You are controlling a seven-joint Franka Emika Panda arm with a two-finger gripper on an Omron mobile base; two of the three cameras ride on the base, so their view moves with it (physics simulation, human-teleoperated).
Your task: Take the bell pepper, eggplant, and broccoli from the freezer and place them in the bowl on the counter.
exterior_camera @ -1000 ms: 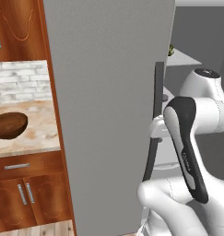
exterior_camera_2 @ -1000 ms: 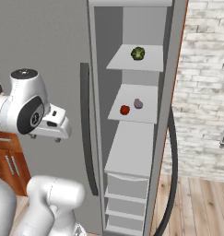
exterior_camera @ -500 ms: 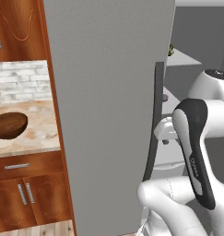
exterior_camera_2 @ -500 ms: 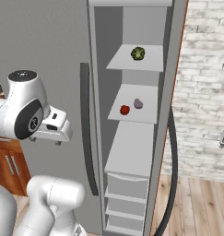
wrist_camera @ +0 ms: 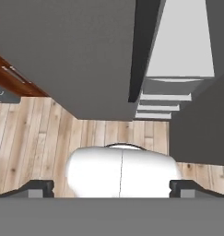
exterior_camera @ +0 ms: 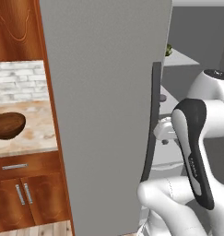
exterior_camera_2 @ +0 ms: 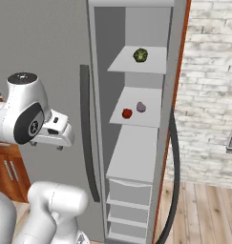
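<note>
Right base view shows the freezer (exterior_camera_2: 136, 119) open, pepper (exterior_camera_2: 127, 113) and eggplant (exterior_camera_2: 141, 106) mid-shelf, broccoli (exterior_camera_2: 140, 55) above; the tool (wrist_camera: 111, 186), spread and empty, must next reach inside.

In the open freezer (exterior_camera_2: 131, 157) the broccoli (exterior_camera_2: 140, 55) sits on the upper shelf, the bell pepper (exterior_camera_2: 127, 113) and eggplant (exterior_camera_2: 141, 107) just beside each other on the shelf below, while the bowl (exterior_camera: 7, 125) rests on the bench (exterior_camera: 35, 133) left of the freezer door (exterior_camera: 109, 115).
</note>
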